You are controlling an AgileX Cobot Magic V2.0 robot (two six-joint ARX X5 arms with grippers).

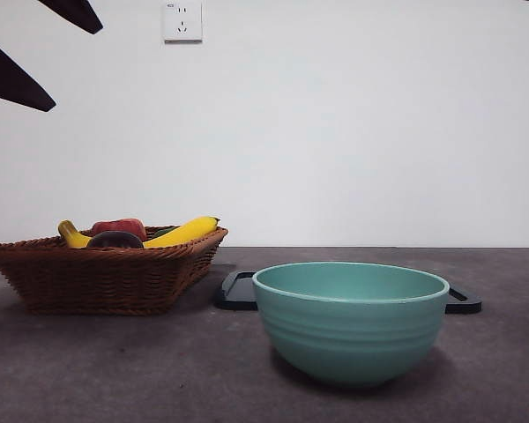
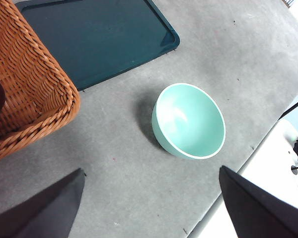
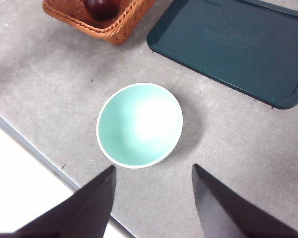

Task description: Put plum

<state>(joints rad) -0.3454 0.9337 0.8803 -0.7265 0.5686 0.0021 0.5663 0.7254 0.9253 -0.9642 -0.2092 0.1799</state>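
The plum (image 3: 102, 7), dark maroon and glossy, lies in the woven basket (image 3: 116, 26); in the front view the plum (image 1: 115, 239) sits low between a banana and a red fruit. My right gripper (image 3: 153, 167) hangs open high over the table, above the near side of the teal bowl (image 3: 139, 124), holding nothing. My left gripper (image 2: 151, 171) is open too, high up, with the bowl (image 2: 188, 121) just beyond its jaws and the basket (image 2: 30, 94) off to one side. The bowl (image 1: 350, 322) has nothing in it.
A dark green tray (image 3: 233, 44) lies flat behind the bowl and next to the basket (image 1: 106, 273). Yellow bananas (image 1: 185, 232) and a red fruit (image 1: 119, 226) share the basket. Black arm tips (image 1: 13, 79) show at the front view's top left corner.
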